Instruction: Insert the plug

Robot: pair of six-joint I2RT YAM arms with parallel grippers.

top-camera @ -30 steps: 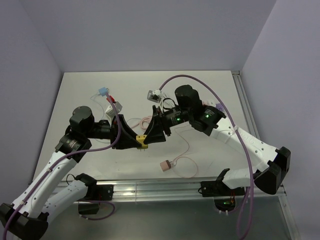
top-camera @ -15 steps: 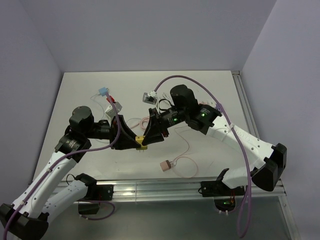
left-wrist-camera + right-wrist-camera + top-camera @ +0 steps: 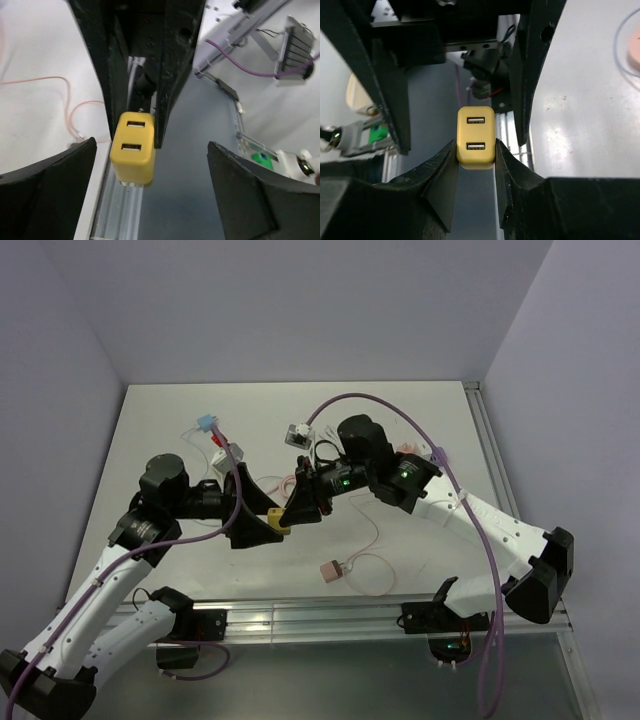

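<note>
From above, my right gripper (image 3: 286,517) is pinched on the small yellow two-port USB charger block (image 3: 273,521) and holds it off the white table top (image 3: 400,410). It sits right at the mouth of my left gripper (image 3: 258,526), whose jaws stand spread to either side and, as far as I can tell, touch nothing. The yellow block is the plug that I judge has to go in; the small pink square one lies on the table toward the near edge, apart from both grippers, and nothing is mated yet. In the left wrist view my own fingers (image 3: 50,185) sit wide at both sides, with the block between them and both ports facing the lens. A thin pink cable (image 3: 69,116) loops on the table beneath. If I closed the left hand here, I could knock the block askew in the right's hold or cover the ports. In the right wrist view the pads (image 3: 445,175) catch only one end of the block — a shallow hold. Pushing the block in could, I think, lever it out or tilt it, and the prongs would then jam at the socket's lip.
</note>
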